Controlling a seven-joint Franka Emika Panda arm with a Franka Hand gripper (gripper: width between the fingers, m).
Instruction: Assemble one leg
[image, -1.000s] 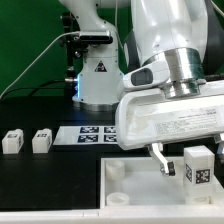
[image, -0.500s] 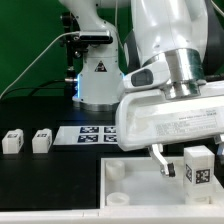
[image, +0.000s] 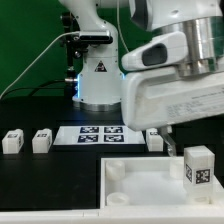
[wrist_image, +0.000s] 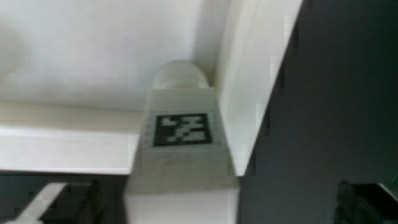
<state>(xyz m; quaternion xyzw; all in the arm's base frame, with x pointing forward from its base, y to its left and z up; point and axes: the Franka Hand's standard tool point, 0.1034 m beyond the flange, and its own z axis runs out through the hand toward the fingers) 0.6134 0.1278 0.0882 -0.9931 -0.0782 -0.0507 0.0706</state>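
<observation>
One leg (image: 198, 165), a stubby white block with a marker tag, stands upright on the near corner of the large white square board (image: 140, 188) at the exterior view's right. My gripper (image: 178, 128) hangs above it, open and empty, clear of the leg's top. In the wrist view the same leg (wrist_image: 178, 125) rises from the board's corner (wrist_image: 71, 60), with my gripper (wrist_image: 210, 208) open over it. The dark fingertips (wrist_image: 57, 205) stand apart on either side and do not touch it.
Two more legs (image: 12, 141) (image: 41, 140) lie on the black table at the exterior view's left. Another leg (image: 154, 139) lies just behind the board. The marker board (image: 95, 133) lies in front of the arm's base (image: 97, 85).
My gripper has risen straight up. The leg stays standing on the board's corner. The leg behind the board has come into view.
</observation>
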